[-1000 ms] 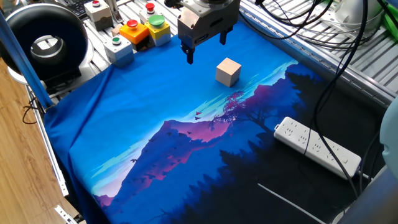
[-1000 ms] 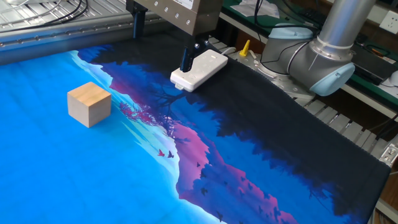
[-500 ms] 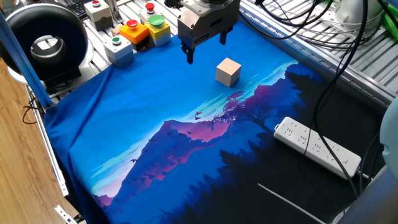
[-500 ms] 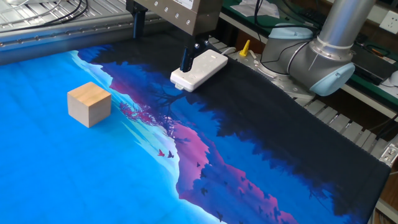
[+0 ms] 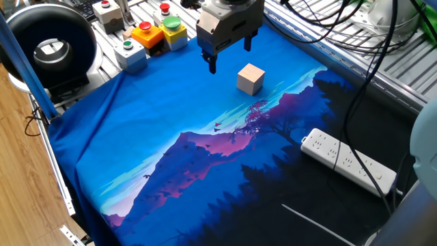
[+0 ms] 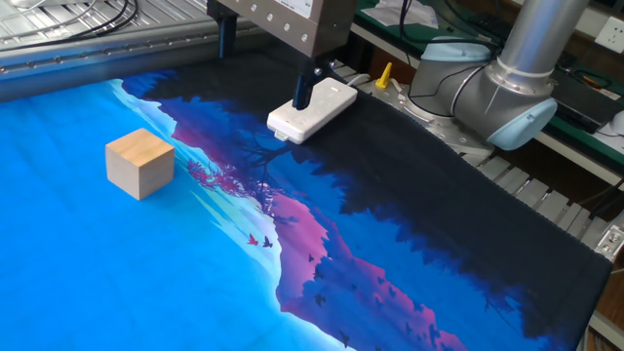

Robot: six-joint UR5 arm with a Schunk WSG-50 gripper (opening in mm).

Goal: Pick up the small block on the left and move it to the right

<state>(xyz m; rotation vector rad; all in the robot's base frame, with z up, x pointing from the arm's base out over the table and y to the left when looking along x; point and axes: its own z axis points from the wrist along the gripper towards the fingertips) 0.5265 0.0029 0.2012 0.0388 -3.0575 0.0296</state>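
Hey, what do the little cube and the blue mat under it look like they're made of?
The small block looks like plain light wood: pale tan, matte, unmarked faces with crisp edges. The blue mat looks like printed fabric, likely a cloth-topped desk mat: it shows a mountain scene and creases softly near its edges.

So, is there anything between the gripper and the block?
No. In one view, only bare blue cloth lies between the open gripper and the block.

I see the small block point(image 5: 250, 78) point(image 6: 139, 163), a plain light tan wooden cube, sitting flat and upright on the blue part of the cloth, far side, untouched.
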